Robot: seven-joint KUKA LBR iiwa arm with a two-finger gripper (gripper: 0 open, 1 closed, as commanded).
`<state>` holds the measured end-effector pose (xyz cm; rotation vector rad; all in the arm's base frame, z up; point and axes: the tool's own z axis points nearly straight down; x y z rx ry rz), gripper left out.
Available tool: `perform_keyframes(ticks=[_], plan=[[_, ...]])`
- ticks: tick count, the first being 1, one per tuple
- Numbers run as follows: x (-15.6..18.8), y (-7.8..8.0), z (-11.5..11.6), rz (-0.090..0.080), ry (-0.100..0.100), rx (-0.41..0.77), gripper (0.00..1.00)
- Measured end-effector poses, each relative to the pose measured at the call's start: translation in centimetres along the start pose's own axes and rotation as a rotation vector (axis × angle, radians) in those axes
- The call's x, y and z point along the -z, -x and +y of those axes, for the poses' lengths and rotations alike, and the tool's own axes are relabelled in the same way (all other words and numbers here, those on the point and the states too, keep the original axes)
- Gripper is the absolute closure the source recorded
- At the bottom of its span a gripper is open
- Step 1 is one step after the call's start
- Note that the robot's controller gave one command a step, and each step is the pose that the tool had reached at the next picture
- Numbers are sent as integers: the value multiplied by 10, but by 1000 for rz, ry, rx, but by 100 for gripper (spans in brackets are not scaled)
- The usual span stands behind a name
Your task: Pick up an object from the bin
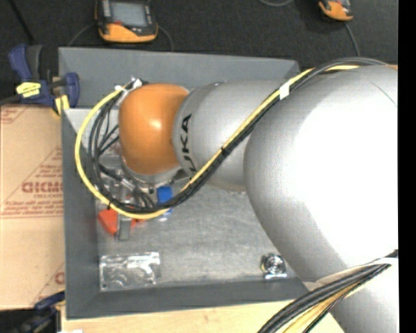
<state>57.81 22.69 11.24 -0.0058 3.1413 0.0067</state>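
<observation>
Claw (125,222), open or closed I cannot tell, hangs just beside a small orange block (109,220); a clear crinkled plastic packet (130,269) lies near.

Tool (123,227) probably mostly under orange cover (149,127); bin's (194,64) right side behind arm (319,165).

The black letters "UKA" run sideways on the grey arm (215,127), just beside its orange cover (149,127); the first letter is hidden.
</observation>
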Motion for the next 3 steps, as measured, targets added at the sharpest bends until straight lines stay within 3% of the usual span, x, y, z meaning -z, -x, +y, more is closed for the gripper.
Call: perform_keyframes(ticks=[1,2,3], plan=[[-40,-12,-8,-7,-3,311,0],[-39,-11,-9,-9,-3,308,100],[98,-2,-6,-12,-3,399,100]])
